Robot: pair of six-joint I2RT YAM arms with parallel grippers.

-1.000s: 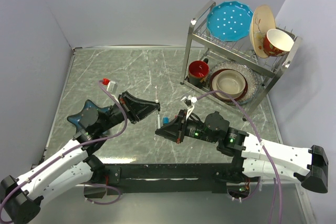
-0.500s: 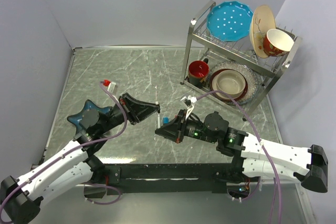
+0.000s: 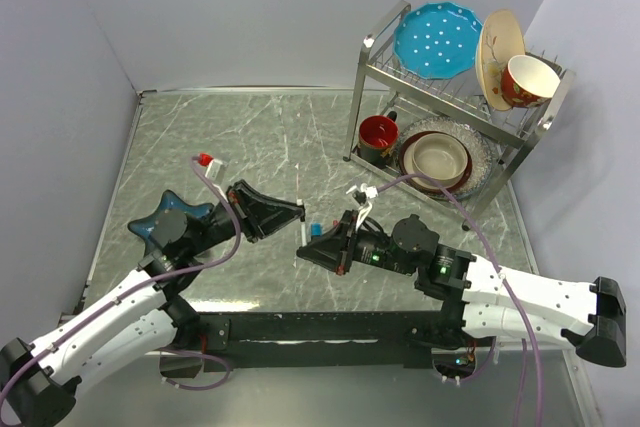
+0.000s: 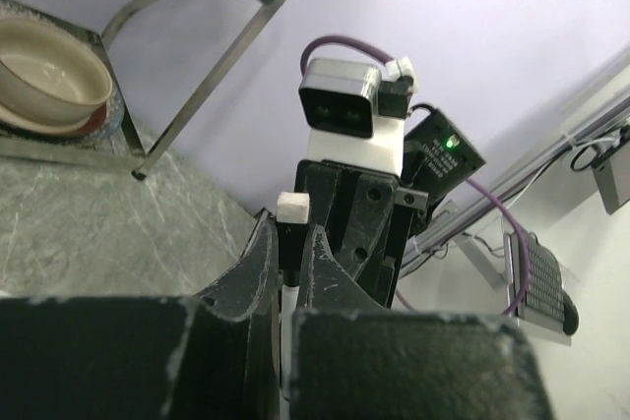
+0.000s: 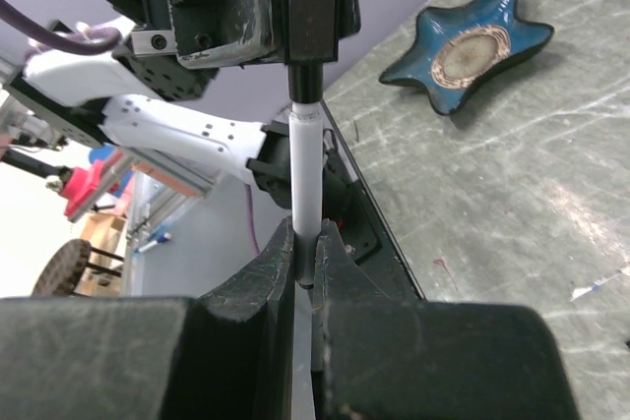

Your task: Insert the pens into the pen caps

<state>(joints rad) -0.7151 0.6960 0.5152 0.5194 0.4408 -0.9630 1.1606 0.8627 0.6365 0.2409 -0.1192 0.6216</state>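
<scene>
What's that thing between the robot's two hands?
A thin white pen, seen best in the right wrist view. The right hand pinches its barrel, and its top meets the black cap pinched in the left hand.

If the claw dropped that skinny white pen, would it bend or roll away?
Probably stiff: the pen runs straight from the right claw to the cap. Its barrel looks round, so it would likely roll on the flat table.
</scene>
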